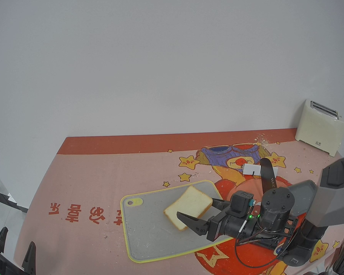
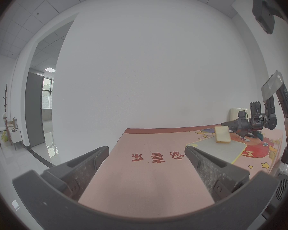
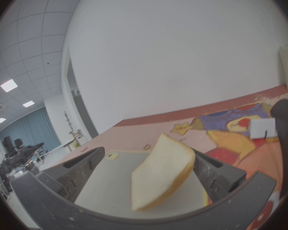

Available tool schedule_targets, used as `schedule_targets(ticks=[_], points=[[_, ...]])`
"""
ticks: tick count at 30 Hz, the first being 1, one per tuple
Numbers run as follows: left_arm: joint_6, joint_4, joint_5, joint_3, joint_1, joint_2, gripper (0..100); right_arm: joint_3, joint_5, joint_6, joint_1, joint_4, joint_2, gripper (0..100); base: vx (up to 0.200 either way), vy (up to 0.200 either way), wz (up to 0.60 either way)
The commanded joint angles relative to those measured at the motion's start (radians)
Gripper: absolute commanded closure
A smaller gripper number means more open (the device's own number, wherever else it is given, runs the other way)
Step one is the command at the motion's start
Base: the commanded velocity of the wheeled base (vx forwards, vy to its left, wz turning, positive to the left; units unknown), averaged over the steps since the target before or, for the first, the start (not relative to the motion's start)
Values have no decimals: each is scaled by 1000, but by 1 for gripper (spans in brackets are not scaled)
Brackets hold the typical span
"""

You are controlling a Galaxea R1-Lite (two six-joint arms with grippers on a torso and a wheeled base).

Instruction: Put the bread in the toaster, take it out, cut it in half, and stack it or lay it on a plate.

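Bread point(image 1: 187, 205) leans tilted between the right pincer's point(image 1: 197, 207) spread fingers over the board point(image 1: 149, 230); left pincer point(image 2: 146, 150) well apart.

R gripper point(image 1: 195, 209) low, jaws wide; L gripper point(image 2: 146, 150) also wide (far left).

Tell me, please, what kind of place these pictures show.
Probably a robot test room staged as a kitchen, not a home: a toaster and a cutting board with a bread slice are on a cartoon-printed table before a bare white wall, under office-style ceiling tiles.
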Motion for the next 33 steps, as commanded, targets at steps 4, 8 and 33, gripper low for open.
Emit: schedule_targets(ticks=[4,8,33], points=[[-1,0,0,18,0,2,0,-33,-18,-71,-117,4,-27,0,0,0,0],[0,0,0,18,0,2,0,0,-18,-85,-61,3,-29,0,0,0,0],[-1,0,0,18,0,2,0,-365,18,549,-101,638,-222,100,0,0,0]])
